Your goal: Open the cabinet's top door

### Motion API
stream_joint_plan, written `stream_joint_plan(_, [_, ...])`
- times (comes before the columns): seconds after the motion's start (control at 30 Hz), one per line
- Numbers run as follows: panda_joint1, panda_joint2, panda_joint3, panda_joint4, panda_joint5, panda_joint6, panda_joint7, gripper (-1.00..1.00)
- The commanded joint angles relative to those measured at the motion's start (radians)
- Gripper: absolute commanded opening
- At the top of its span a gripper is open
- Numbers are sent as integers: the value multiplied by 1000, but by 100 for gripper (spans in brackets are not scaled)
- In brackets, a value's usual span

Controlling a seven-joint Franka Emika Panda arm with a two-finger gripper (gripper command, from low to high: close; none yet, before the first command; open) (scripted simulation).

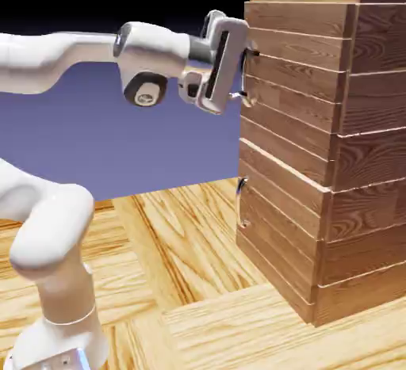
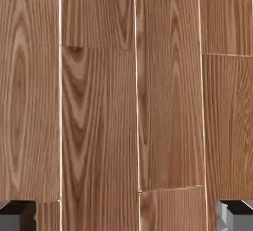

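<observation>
From the exterior view's left, the arm [image 1: 155, 49] reaches over open floor [image 1: 190, 281]. The jaws [image 2: 126, 216] stand wide apart, close against the top door [image 1: 297, 67], beside its upper handle [image 1: 250, 75]. The door sits flush above the lower panel [image 1: 277, 218], reaching the cabinet [image 1: 373, 154]'s near vertical edge at the right.

No readable text, label, brand, number or sign shows in either view.
</observation>
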Motion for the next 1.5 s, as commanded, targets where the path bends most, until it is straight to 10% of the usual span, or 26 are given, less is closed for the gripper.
stream_joint_plan(0.0, [-17,-15,23,9,43,-1,44,0])
stream_joint_plan(0.97, [-589,-367,573,306,1044,-105,994,0])
stream_joint_plan(1.0, [-589,-367,573,306,1044,-105,994,-100])
stream_joint_plan(1.47, [-460,-735,353,-80,1115,-671,996,-100])
